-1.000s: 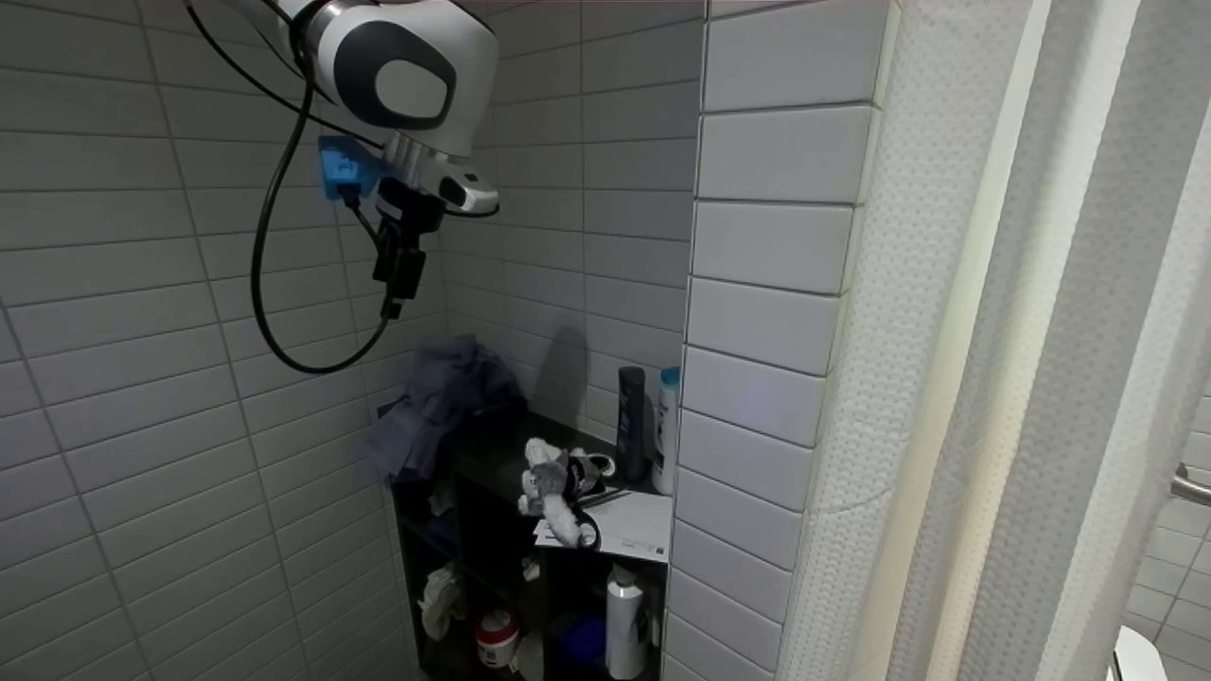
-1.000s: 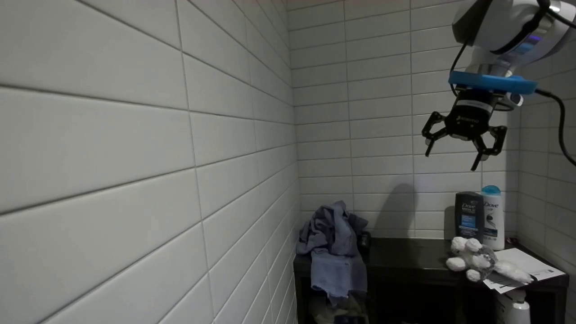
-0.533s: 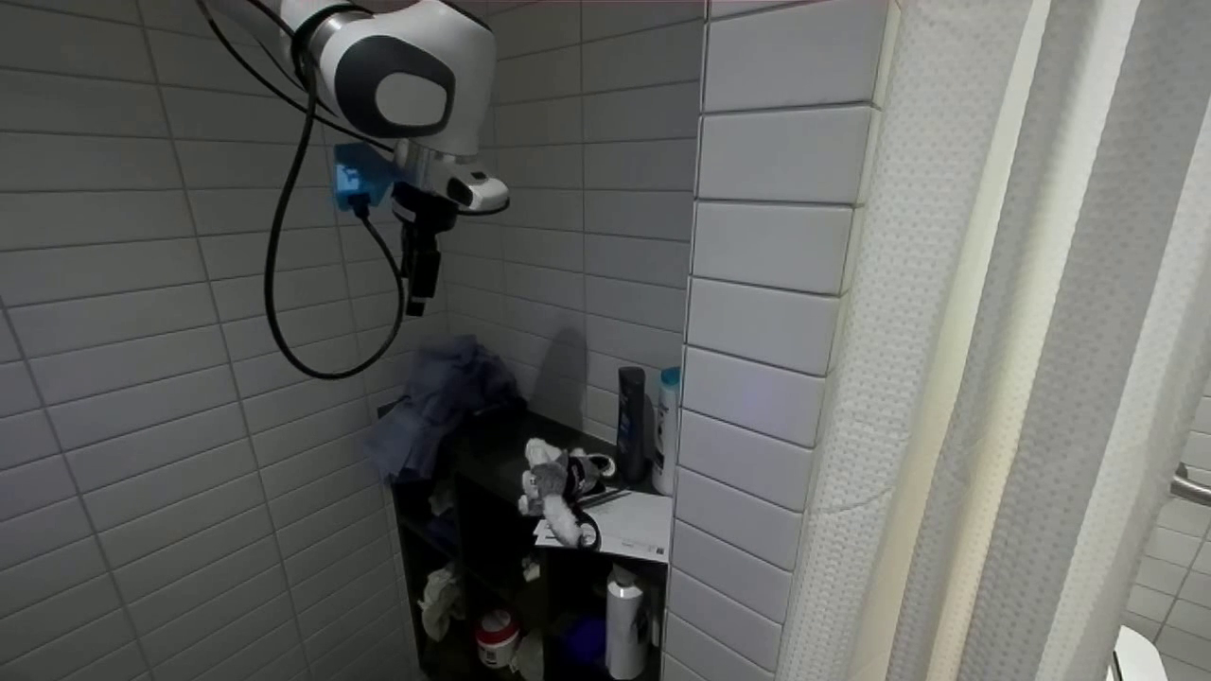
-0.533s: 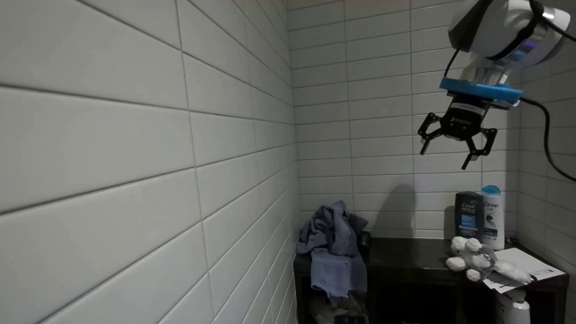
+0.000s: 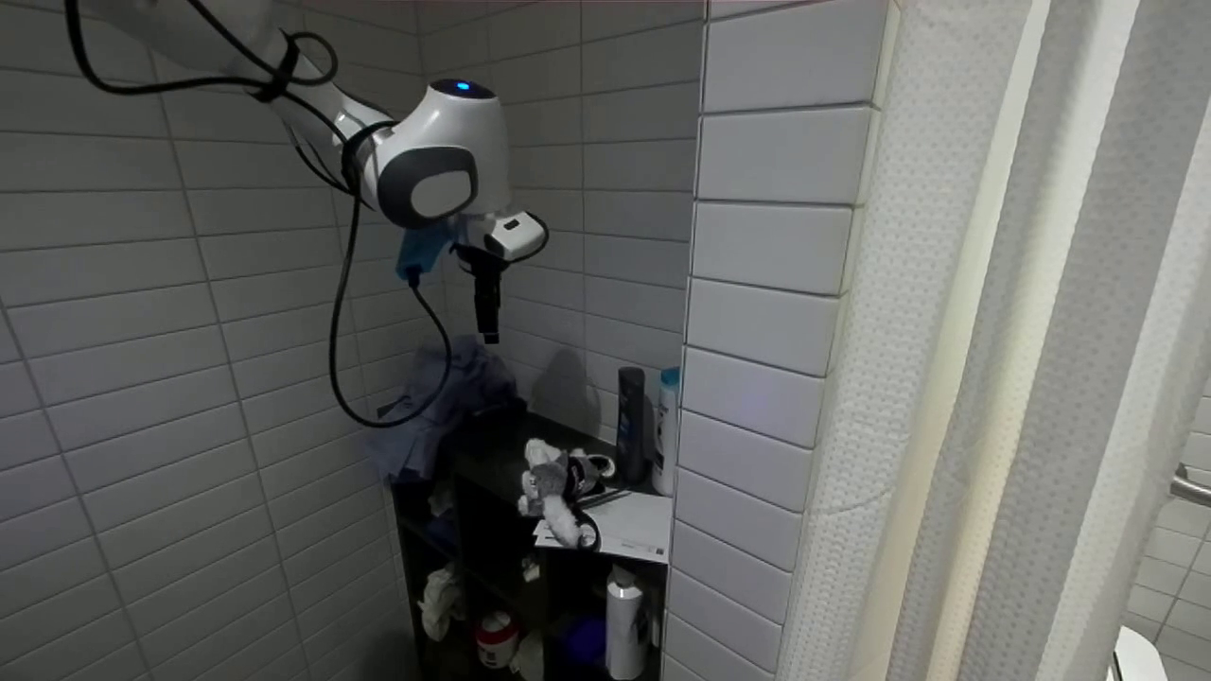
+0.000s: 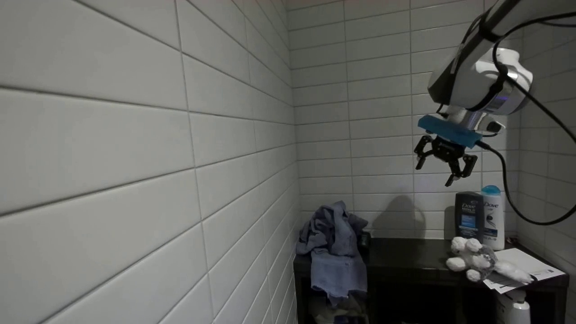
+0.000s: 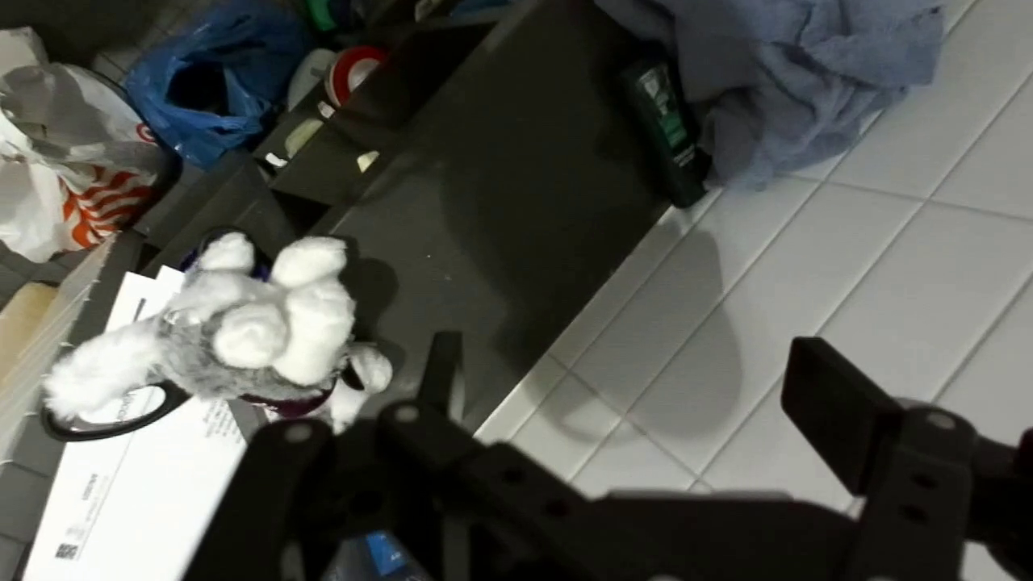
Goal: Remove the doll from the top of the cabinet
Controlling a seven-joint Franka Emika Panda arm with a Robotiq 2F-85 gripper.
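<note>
My fingers (image 7: 835, 411) have come down lower and gone farther in, while the plush doll (image 7: 250, 335) has stayed put. It lies on the tabletop (image 7: 420, 266) of the black cabinet (image 6: 409, 273), below my fingers and off to one side, past the finger at the left of the wrist view. My fingers are spread wide, and nothing is between them. The doll's long way runs nearly the same way my fingers open. So I think I should slide over to it and turn, then go down and pinch across its middle. It looks soft and fluffy, with puffy white paws, grey fur on its body and a long white end lying over a printed paper (image 7: 153, 476). I can't make out its face.
</note>
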